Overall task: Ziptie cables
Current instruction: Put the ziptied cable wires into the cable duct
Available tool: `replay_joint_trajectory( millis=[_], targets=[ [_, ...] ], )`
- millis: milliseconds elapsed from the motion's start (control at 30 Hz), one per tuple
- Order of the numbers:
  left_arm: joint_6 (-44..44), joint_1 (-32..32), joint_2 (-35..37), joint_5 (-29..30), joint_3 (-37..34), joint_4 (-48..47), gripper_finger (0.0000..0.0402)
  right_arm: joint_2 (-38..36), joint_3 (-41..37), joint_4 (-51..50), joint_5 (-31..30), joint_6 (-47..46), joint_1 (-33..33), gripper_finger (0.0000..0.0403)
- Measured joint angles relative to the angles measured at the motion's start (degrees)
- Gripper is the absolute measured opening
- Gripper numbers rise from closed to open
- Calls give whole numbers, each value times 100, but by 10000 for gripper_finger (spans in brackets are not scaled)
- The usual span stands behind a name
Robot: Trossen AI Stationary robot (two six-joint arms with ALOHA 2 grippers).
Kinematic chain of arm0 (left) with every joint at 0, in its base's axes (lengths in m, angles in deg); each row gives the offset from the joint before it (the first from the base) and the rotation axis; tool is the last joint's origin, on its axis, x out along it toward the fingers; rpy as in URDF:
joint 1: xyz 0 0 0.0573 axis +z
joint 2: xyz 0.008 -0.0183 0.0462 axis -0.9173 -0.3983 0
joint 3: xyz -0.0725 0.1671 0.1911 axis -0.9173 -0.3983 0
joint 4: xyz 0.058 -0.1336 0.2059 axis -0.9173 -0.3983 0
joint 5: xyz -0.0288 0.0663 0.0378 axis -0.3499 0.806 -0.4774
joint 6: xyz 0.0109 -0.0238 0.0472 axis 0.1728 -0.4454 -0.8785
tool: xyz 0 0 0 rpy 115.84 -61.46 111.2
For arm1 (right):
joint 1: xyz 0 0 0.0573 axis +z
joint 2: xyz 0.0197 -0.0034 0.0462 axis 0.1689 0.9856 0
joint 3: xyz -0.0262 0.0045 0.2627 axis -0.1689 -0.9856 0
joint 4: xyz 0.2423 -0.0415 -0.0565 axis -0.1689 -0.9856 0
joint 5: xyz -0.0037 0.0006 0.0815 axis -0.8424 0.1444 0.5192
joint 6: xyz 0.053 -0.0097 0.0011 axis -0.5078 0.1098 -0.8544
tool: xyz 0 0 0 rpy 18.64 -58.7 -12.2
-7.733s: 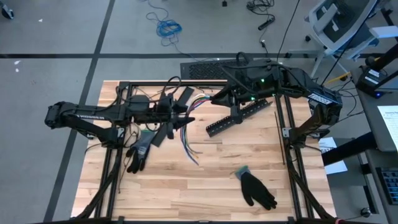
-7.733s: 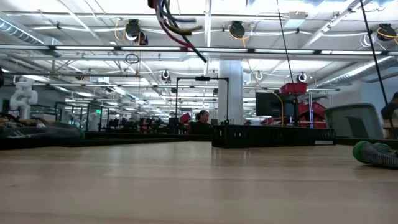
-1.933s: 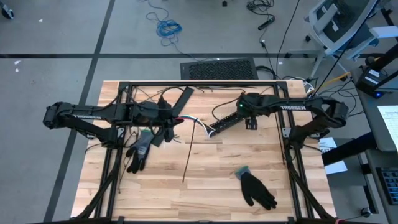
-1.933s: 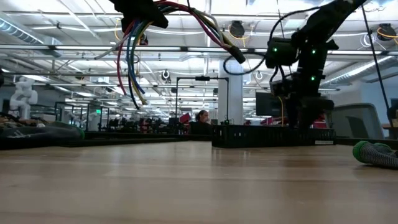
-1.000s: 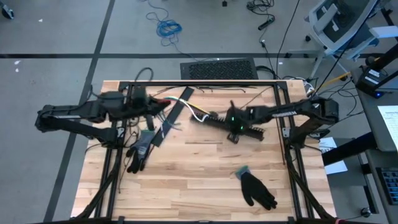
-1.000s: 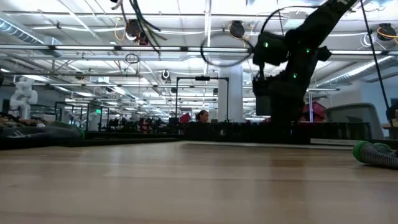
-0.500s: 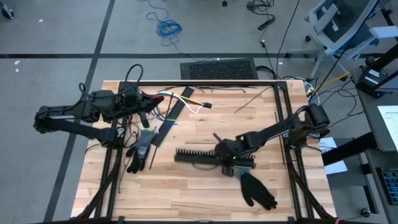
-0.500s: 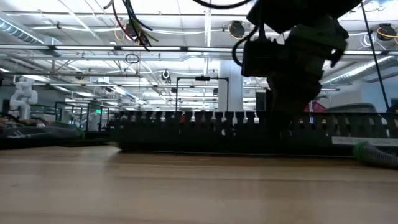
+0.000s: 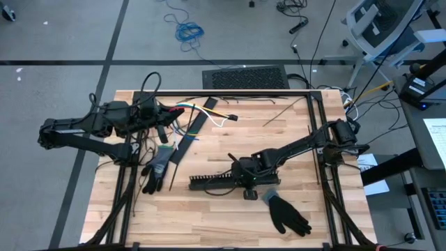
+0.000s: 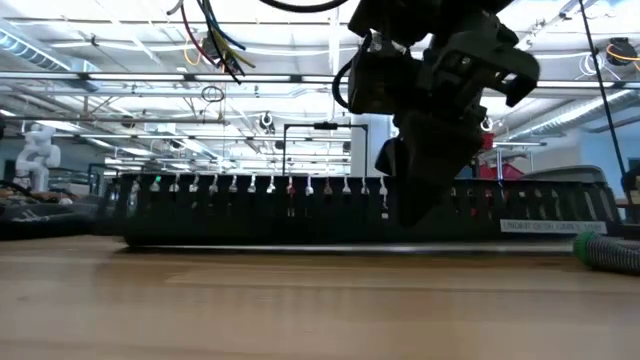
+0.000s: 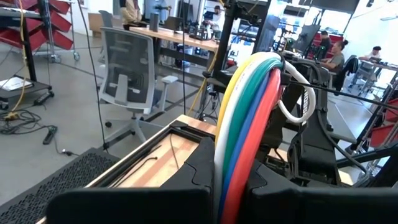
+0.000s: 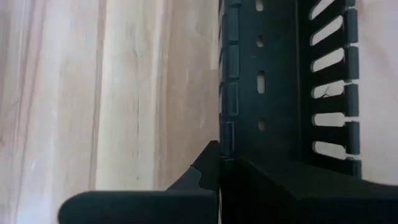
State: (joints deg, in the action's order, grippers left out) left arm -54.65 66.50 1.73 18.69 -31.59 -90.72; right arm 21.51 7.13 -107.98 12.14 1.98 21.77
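Near edge of the wooden counter (image 9: pixel 209 209): a dark work glove (image 9: pixel 287 213) lies flat toward the right. Just beyond it, the right end effector (image 9: pixel 249 183) is down at counter level, fingers pressed together on the black slotted strip (image 9: pixel 212 183), which lies lengthwise across the middle of the counter; in the low view the strip (image 10: pixel 250 205) stands on its long edge on the wood, slots up, with the right end effector (image 10: pixel 425 190) clamped on its right part. The right wrist view shows the strip's slotted wall (image 12: pixel 292 93) running straight out from between the fingers. Left of centre, a second glove (image 9: pixel 156 169) with a grey-green cuff lies beside a flat black bar (image 9: pixel 185 139). Farther back on the left, the left end effector (image 9: pixel 162 115) is raised above the counter, pinching the cables (image 9: pixel 191 110); the bundle (image 11: pixel 245 124) passes between its fingers, and loose ends (image 10: pixel 215 40) hang in the air. Beyond the counter, a coiled blue cord (image 9: pixel 187 31) lies on the floor.
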Motion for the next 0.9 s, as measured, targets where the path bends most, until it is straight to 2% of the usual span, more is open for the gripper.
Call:
replay_joint_trajectory(
  millis=[167, 300, 467, 767, 900],
  targets=[
    [0, 0, 0, 0, -1, 2, 20, 2, -1, 35, -334, -119, -73, 0],
    [2, 0, 0, 0, -1, 2, 20, 0, -1, -63, -335, 350, -128, 0],
    [2, 0, 0, 0, -1, 2, 20, 1, -5, 48, -128, 124, -112, 4],
    [7, 0, 0, 0, -1, 2, 20, -4, -3, 353, -187, -323, -65, 27],
    [7, 0, 0, 0, -1, 2, 20, -6, -3, 487, -214, -326, -66, 55]
  ],
)
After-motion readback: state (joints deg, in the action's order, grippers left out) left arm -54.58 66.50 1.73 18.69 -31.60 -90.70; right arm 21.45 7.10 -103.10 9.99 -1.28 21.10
